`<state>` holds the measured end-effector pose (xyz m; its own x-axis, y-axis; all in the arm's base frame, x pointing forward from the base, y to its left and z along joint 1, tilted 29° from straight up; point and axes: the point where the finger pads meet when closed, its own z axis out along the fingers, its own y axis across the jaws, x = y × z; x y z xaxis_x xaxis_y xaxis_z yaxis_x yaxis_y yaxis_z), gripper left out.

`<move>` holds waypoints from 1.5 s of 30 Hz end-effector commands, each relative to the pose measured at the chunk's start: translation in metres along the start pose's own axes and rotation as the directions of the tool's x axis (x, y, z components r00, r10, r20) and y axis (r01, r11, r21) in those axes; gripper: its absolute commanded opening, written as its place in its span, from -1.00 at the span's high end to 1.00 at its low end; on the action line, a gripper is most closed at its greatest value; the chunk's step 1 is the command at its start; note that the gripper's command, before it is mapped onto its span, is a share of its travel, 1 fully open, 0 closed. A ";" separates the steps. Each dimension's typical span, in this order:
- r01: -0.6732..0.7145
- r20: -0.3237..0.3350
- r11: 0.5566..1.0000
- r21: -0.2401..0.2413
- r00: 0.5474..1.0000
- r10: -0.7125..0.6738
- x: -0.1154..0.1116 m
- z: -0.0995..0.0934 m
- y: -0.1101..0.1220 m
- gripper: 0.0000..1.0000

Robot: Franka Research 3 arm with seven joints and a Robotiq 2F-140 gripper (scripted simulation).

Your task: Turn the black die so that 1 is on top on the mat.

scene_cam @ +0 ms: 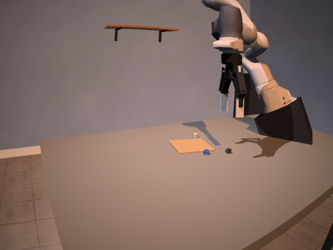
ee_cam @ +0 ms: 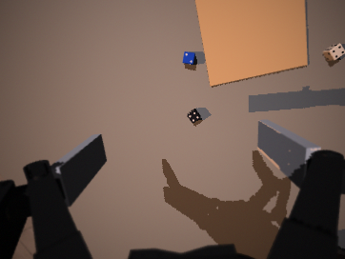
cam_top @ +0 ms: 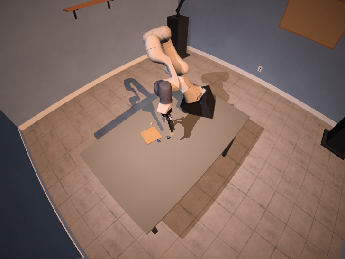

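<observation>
The black die [scene_cam: 228, 150] sits on the table [scene_cam: 139, 182], near the orange mat [scene_cam: 191, 145]. The blue die [scene_cam: 206, 152] is right by the mat's front edge, and the white die [scene_cam: 196, 135] is behind it. The open gripper [scene_cam: 231, 113] hangs up above the table.

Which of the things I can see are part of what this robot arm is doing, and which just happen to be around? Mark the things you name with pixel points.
Part of the job:
- small black die with white pips [cam_top: 167, 137] [scene_cam: 228, 150] [ee_cam: 193, 116]
- flat square orange mat [cam_top: 150, 135] [scene_cam: 190, 145] [ee_cam: 254, 40]
- small blue die [cam_top: 158, 141] [scene_cam: 206, 152] [ee_cam: 190, 58] and small white die [cam_top: 150, 123] [scene_cam: 196, 135] [ee_cam: 334, 51], whose top faces must stay unchanged

Just around:
- long orange-brown wall shelf [cam_top: 86, 5] [scene_cam: 139, 27]
- white wall socket [cam_top: 259, 69]
</observation>
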<state>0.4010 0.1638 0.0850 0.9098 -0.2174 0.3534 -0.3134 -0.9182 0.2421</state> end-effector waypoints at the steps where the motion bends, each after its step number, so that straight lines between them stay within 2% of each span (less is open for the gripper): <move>1: 0.172 -0.002 0.985 0.003 0.985 -0.172 0.000 0.001 -0.002 -1.00; 13: 0.372 0.001 0.928 0.000 0.928 -0.372 -0.001 0.004 -0.001 -1.00; 15: 0.372 0.001 0.928 0.000 0.928 -0.372 -0.001 0.004 -0.001 -1.00; 24: 0.525 0.005 0.851 -0.002 0.851 -0.525 -0.002 0.008 0.000 -1.00; 30: 0.621 0.008 0.784 -0.004 0.784 -0.621 -0.002 0.010 0.001 -1.00; 32: 0.621 0.008 0.784 -0.004 0.784 -0.621 -0.002 0.010 0.001 -1.00; 34: 0.668 0.010 0.744 -0.005 0.744 -0.668 -0.003 0.012 0.001 -1.00; 40: 0.736 0.013 0.677 -0.005 0.677 -0.736 -0.003 0.014 0.002 -1.00; 45: 0.798 0.017 0.603 -0.006 0.603 -0.798 -0.004 0.016 0.003 -1.00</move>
<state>0.3999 0.1557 0.0706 0.8770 0.4752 0.0707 0.4042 -0.8093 0.4262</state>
